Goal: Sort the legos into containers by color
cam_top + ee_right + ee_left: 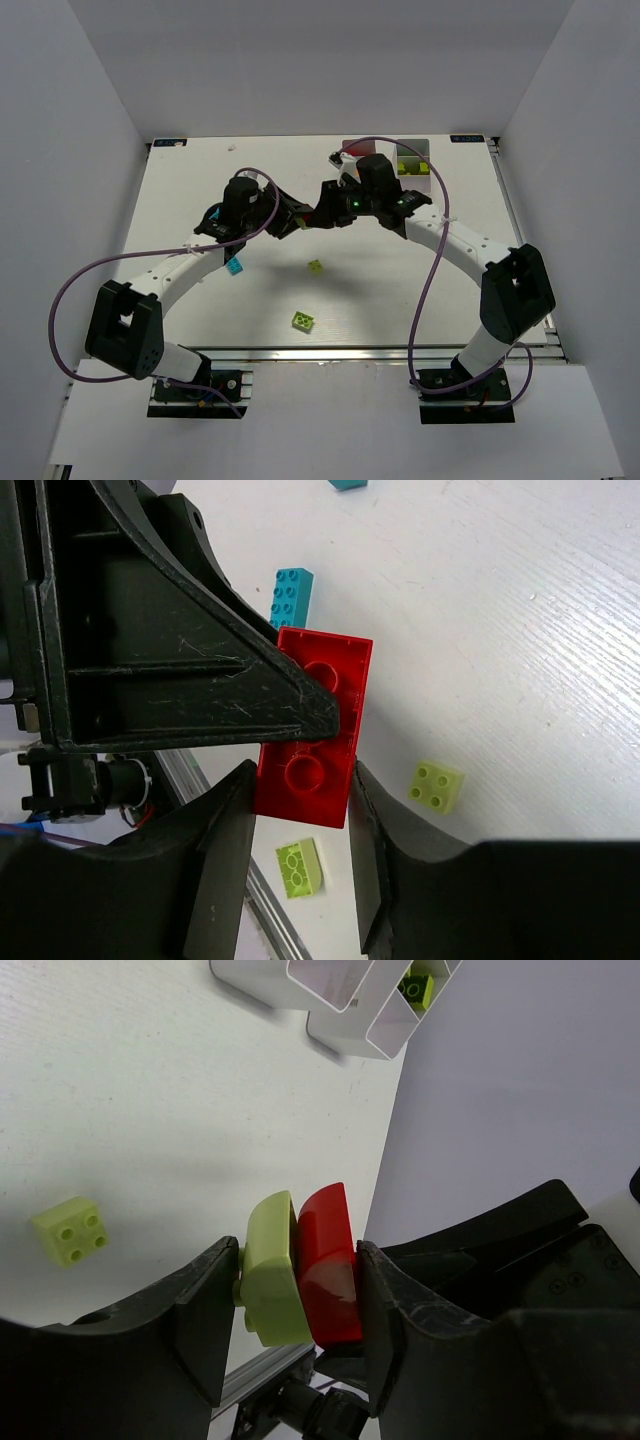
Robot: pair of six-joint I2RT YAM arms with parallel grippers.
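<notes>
My left gripper point(298, 1275) is shut on a lime lego point(270, 1280) stuck to a red lego point(330, 1265), pinching the pair face to face. My right gripper point(300, 790) is shut on the same red lego point(312, 745), with the left gripper's finger point(200, 680) over its upper half. In the top view both grippers, left point(292, 216) and right point(325, 208), meet above the table's middle. Loose on the table are two lime legos point(316, 265) point(302, 320) and a cyan lego point(234, 266). The white containers point(425, 148) stand at the back right, one holding lime legos point(408, 166).
The left wrist view shows the containers point(300, 990) and a lime lego point(418, 988) in one compartment. A second cyan lego point(348, 484) lies at the top edge of the right wrist view. The table's metal front rail point(340, 352) runs below the loose legos.
</notes>
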